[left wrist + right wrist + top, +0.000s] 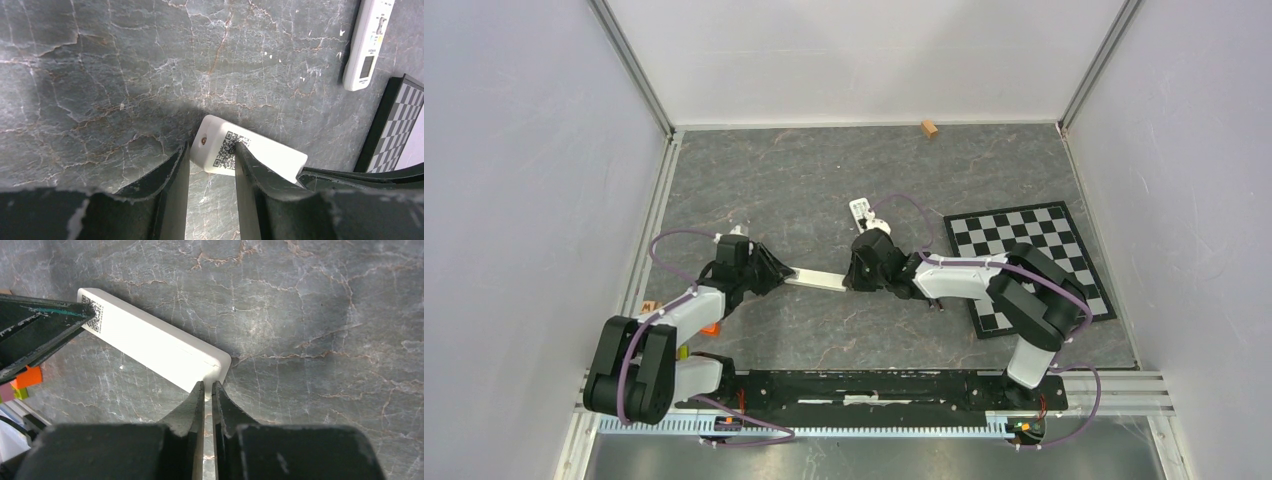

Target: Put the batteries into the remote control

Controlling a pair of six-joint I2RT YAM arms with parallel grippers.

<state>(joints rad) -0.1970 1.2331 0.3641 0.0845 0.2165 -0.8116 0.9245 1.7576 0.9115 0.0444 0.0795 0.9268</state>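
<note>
From above, the remote (pixel 817 281) lies plain side up on the table (pixel 804 170), spanning the gap between the left gripper (pixel 776 272) and the right gripper (pixel 852 277). Left wrist: the jaws pinch the remote's QR-coded end; a second remote (pixel 368 45) and a chessboard (pixel 387 130) lie beyond. Right wrist: the jaws, pressed almost together, touch the remote's opposite end with their tips.

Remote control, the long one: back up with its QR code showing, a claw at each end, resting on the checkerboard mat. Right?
Wrong place. The top external view shows the remote control over the bare stone-patterned table, left of the checkerboard mat. The rest holds: back up, QR code showing, left claw at one end, right claw at the other.
</note>
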